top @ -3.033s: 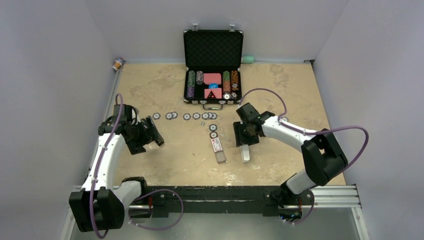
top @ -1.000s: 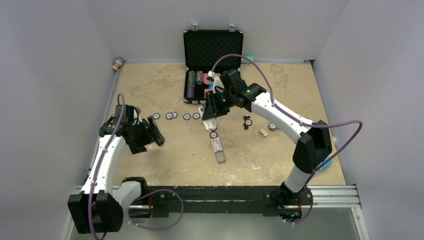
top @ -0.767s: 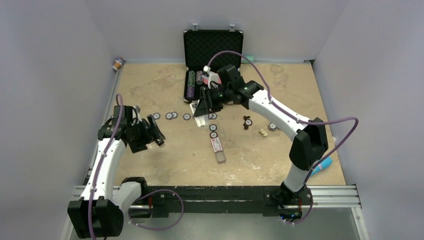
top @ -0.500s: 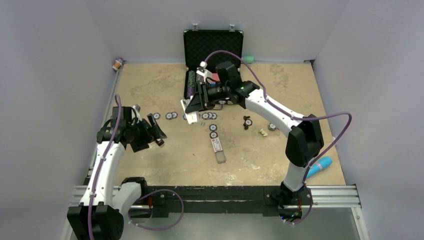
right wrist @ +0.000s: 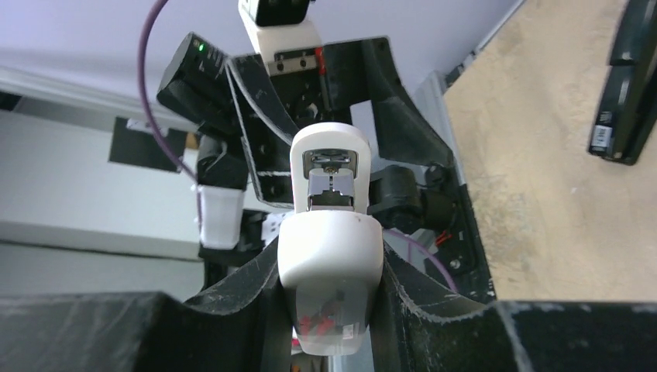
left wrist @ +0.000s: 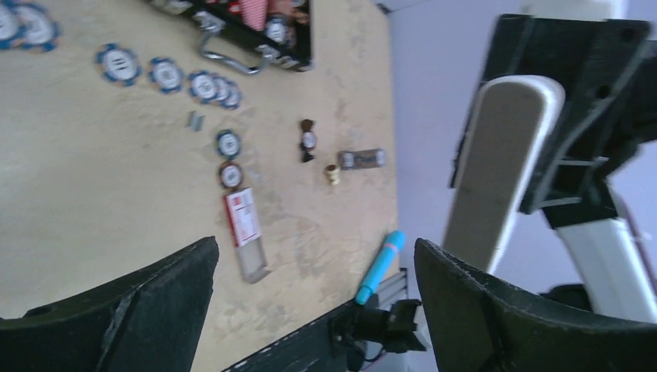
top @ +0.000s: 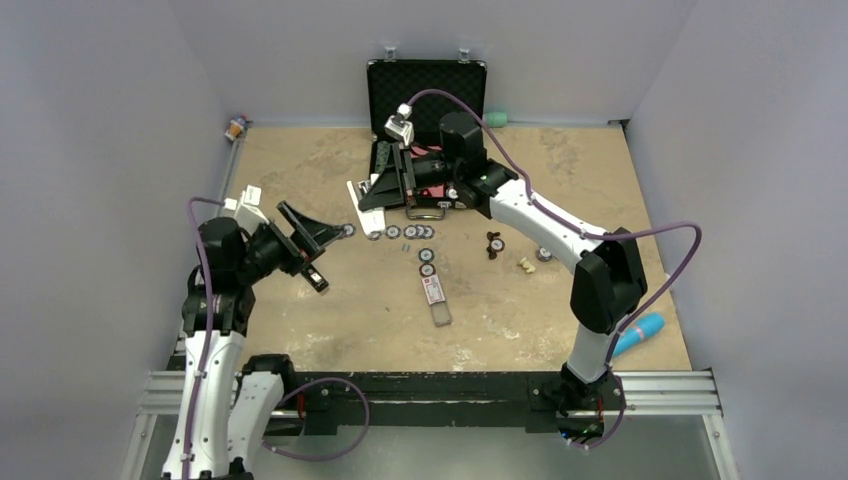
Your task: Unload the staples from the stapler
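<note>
My right gripper (top: 372,193) is shut on the stapler (top: 353,192), a white oblong body. It holds it in the air left of the poker case, nose toward the left arm. In the right wrist view the stapler (right wrist: 331,232) sits between my jaws, with a silvery metal track (right wrist: 331,182) in its open front end. A black stapler-like thing also shows on the table. My left gripper (top: 324,256) is raised, wide open and empty, facing the stapler (left wrist: 500,155). Tiny grey staples (left wrist: 194,118) lie on the table by the chip row (top: 407,244).
An open black poker case (top: 425,85) stands at the back centre. Loose chips (top: 373,234) lie in a row before it. A clear box with a red-white label (top: 435,297) lies mid-table. Wrapped sweets (top: 495,241) and a blue tube (top: 640,333) lie to the right.
My right arm lifted the stapler off the table and swung it left, past the case front, toward the left arm. My left arm rose and turned its open jaws to face it.
</note>
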Tool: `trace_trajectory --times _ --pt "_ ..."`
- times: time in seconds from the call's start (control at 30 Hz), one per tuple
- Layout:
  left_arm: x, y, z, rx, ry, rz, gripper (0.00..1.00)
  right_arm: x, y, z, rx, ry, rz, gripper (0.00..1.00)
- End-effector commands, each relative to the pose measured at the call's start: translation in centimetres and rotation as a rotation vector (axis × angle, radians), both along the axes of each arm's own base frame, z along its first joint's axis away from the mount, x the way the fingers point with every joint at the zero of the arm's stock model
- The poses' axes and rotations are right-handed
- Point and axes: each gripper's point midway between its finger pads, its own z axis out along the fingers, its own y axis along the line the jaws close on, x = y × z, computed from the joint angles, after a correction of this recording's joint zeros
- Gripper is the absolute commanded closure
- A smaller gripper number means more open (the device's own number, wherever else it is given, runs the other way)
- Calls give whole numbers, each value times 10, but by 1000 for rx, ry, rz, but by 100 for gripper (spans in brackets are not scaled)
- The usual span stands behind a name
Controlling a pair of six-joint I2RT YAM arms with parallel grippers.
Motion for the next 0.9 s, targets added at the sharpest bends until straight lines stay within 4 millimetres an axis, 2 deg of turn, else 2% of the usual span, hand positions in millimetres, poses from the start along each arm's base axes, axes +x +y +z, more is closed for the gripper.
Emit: trace_trajectory --times 0.0,0.1,0.27,0.4,0.53,0.87 --pt "-2 -37 103 -237 -332 -245 0 -24 -15 65 196 -21 87 100" --pt "-12 -41 142 -267 -475 -295 0 -26 -16 88 267 -55 95 100" --pt "-24 -48 175 -249 -568 -378 2 -26 -16 109 296 -81 98 100" --pt "-28 -60 184 -254 -594 -455 7 -27 -17 122 319 -93 96 100" --pt "-28 -73 187 -255 -604 -503 8 -27 -17 127 325 -93 95 100" --pt "-7 -71 185 -245 -576 -420 18 -31 -20 135 335 -98 99 100"
